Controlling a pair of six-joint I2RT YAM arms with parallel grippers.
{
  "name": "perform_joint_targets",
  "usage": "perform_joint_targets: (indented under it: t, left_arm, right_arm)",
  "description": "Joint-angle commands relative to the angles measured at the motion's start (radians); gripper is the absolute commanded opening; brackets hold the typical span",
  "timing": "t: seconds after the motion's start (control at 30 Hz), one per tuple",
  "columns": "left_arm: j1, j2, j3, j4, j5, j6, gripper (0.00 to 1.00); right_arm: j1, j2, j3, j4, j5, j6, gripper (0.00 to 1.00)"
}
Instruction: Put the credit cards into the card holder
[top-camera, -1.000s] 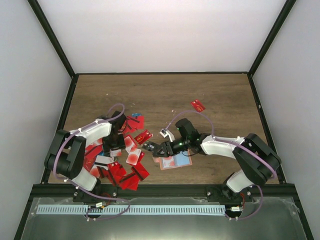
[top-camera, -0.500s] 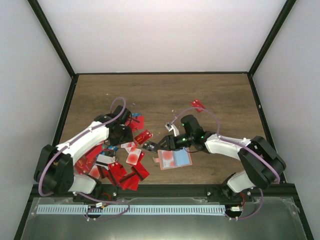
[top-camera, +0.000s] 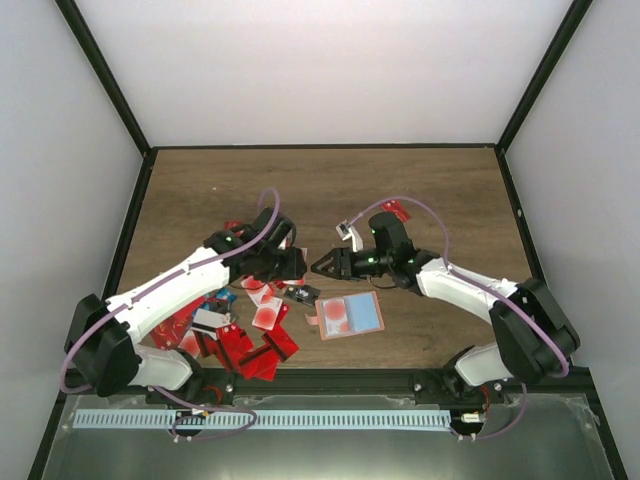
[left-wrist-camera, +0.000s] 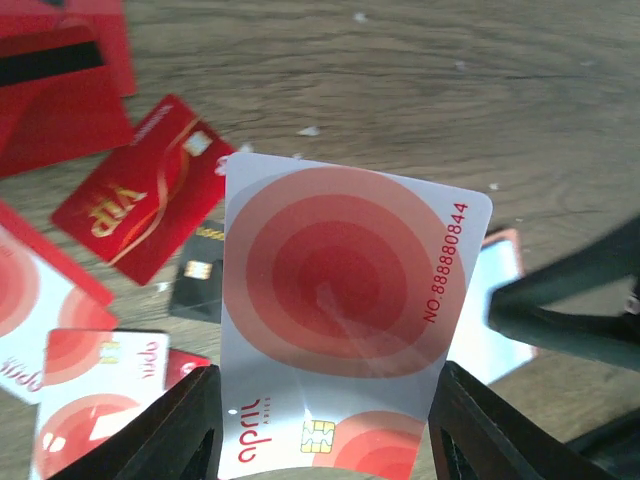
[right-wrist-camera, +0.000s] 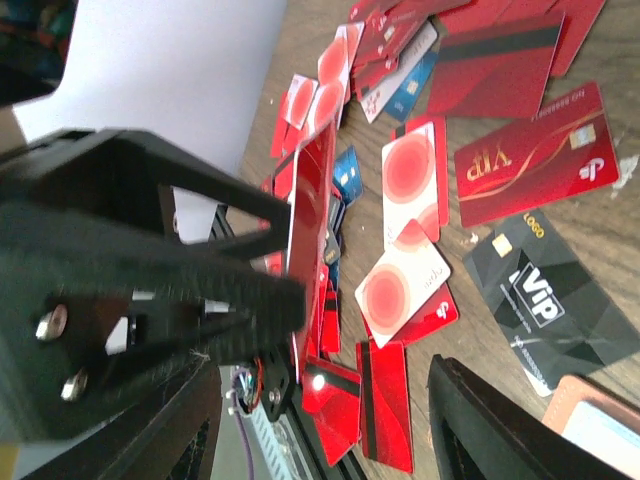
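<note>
My left gripper (top-camera: 296, 262) (left-wrist-camera: 325, 385) is shut on one of the credit cards (left-wrist-camera: 340, 290), pale with red rings, gripped by its two side edges and lifted off the wood. My right gripper (top-camera: 318, 264) (right-wrist-camera: 320, 385) stands open just to its right, tips facing it, nothing between its fingers. In the right wrist view that held card (right-wrist-camera: 312, 225) shows edge-on in front of the open jaws. The card holder (top-camera: 350, 315) lies open and flat, blue and pink inside, below both grippers. Several credit cards (top-camera: 245, 335) lie heaped at the lower left.
A black VIP card (right-wrist-camera: 545, 300) and a red VIP card (right-wrist-camera: 530, 155) lie on the wood near the holder's corner (right-wrist-camera: 590, 420). One red card (top-camera: 399, 209) lies apart behind the right arm. Black frame posts and the near rail (top-camera: 320, 380) bound the table.
My left arm swung right, carrying a card up from the pile to the middle. My right gripper rose off the card holder and turned to face it, leaving the holder uncovered.
</note>
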Motion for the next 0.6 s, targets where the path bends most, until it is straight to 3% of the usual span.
perform_joint_targets:
  t: [0.0,0.43,0.57]
  left_arm:
    - [-0.047,0.015,0.043,0.044,0.018,-0.011,0.54]
    - [-0.129,0.024,0.071,0.074,0.022,-0.013,0.55]
    - [-0.141,0.037,0.081,0.081,0.013,-0.037,0.55]
  right_arm:
    - [-0.002,-0.030,0.062,-0.043,0.070,0.021,0.58]
    - [-0.003,-0.051,0.096,-0.077,0.149,0.042,0.55]
    - [-0.004,-0.044,0.098,-0.082,0.138,0.047,0.45]
